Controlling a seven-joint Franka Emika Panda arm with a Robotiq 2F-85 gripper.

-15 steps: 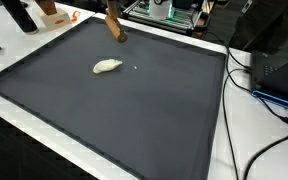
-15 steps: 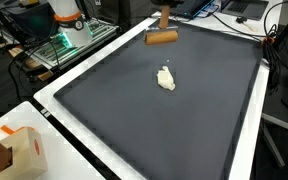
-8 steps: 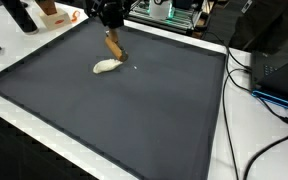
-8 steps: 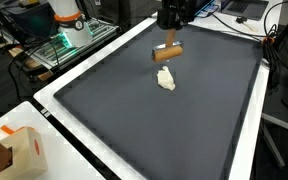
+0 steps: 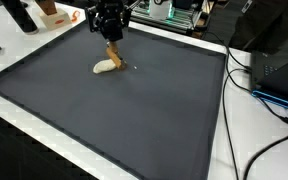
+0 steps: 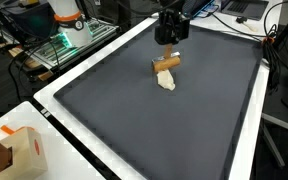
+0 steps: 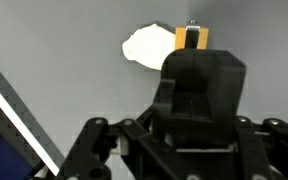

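Gripper (image 5: 110,37) clamps a wooden stick (image 5: 113,57) above the dark mat (image 5: 134,120) (cluttered benches (image 6: 69,38) around).

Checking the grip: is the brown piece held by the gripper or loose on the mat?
Held: the brown piece hangs from the gripper in both exterior views, beside the white lump. Touching the mat: cannot tell.

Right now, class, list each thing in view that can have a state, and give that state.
gripper: jaws shut on brown tool, low over black mat
brown tool: held, lower end beside white lump; contact unclear
white lump: lying loose on black mat
black mat: spread flat
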